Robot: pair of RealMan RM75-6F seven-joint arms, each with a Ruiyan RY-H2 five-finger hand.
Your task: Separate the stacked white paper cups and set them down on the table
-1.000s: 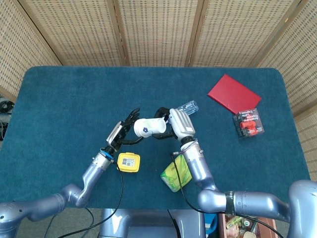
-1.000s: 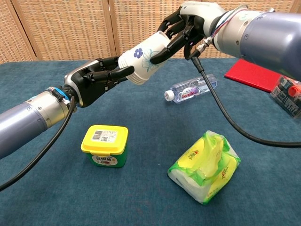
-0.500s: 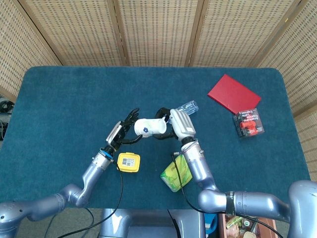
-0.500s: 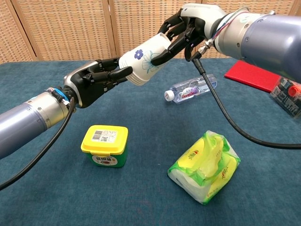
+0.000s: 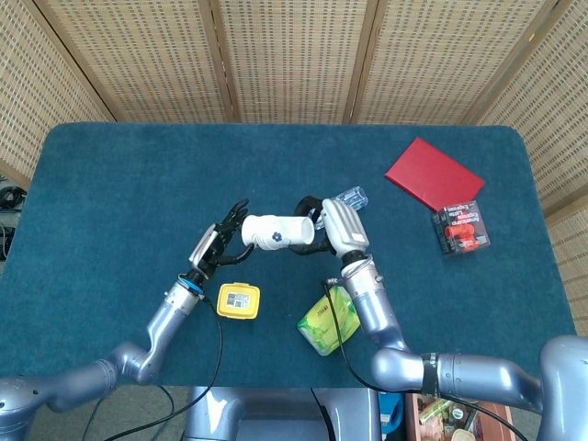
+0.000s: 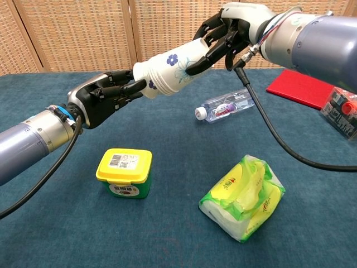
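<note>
Two hands on stacked cups (image 6: 170, 71), held mid-air above table (image 5: 110, 184) centre: left hand (image 6: 103, 97) pinching rim end at 9 o'clock, right hand (image 6: 226, 34) gripping base end at 3. Light, thin-walled, crushable; probably best gripped lightly near rims.

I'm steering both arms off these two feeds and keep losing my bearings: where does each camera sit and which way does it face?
Head view: high above, looking steeply down on the table; both arms reach in from the bottom edge.
Chest view: low at the near edge, looking across toward the wicker screens; forearms enter from either side.
Both show: the left hand and right hand holding the paper cups in mid-air, plus the yellow tub and water bottle.
</note>
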